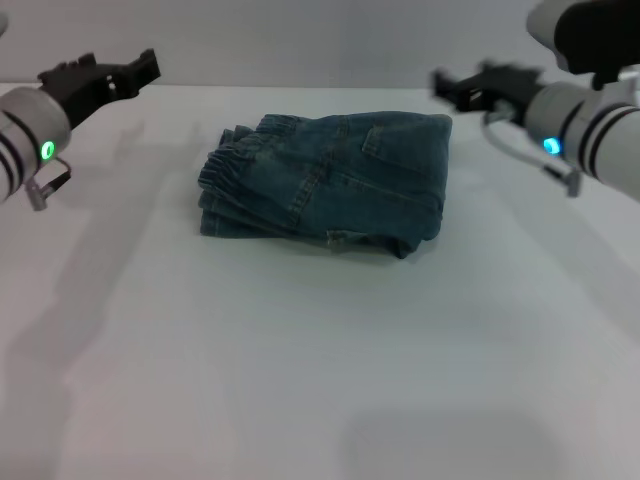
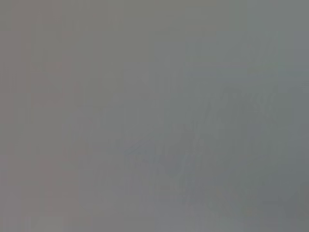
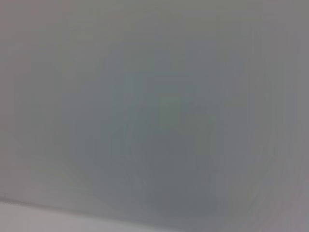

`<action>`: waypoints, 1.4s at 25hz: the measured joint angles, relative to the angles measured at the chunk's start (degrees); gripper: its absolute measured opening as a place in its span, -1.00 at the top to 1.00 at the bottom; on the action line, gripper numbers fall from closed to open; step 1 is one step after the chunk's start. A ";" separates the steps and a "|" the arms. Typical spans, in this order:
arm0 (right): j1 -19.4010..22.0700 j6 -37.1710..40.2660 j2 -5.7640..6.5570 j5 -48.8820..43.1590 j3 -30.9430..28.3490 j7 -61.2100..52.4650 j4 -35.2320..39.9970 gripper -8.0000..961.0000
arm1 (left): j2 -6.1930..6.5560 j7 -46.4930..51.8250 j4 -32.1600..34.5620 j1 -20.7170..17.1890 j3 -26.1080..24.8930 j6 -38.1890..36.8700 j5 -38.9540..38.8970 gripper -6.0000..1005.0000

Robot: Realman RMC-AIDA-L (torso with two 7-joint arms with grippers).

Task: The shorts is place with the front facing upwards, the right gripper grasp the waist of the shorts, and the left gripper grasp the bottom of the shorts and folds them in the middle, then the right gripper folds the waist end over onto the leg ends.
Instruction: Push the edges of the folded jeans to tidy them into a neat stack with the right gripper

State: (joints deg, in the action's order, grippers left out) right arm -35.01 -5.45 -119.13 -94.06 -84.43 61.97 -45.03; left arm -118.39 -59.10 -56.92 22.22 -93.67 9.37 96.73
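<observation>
Now the shorts [image 1: 330, 180] lie folded on the table [image 1: 300, 380]; both tools are empty, but whether their jaws are open or closed is unclear.

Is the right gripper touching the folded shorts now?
Apart. The head view shows bare table between the right gripper and the shorts.

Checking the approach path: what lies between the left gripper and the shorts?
Only bare white table separates the left gripper from the shorts, seen in the head view.
</observation>
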 joint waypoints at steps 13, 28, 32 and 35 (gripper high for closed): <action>2.84 47.42 -0.25 -7.14 29.38 -8.12 3.22 -0.32 | 0.19 16.55 2.76 0.44 31.05 -42.63 10.58 -0.62; 5.58 50.10 -0.31 -22.75 38.79 -50.02 13.53 -0.21 | -0.09 60.83 31.08 8.63 43.26 -66.60 31.25 -0.62; 5.04 50.59 -0.64 -22.69 46.17 -50.98 14.66 0.01 | -0.06 60.81 32.20 9.56 43.31 -65.17 31.41 -0.62; 4.86 50.59 -0.74 -22.34 50.41 -50.79 14.71 0.31 | -0.08 60.80 32.33 9.92 43.37 -63.74 31.42 -0.62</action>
State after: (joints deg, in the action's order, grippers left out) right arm -30.16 45.14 -119.87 -116.40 -34.02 11.19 -30.32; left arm -118.47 1.70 -24.58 32.15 -50.30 -54.36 128.15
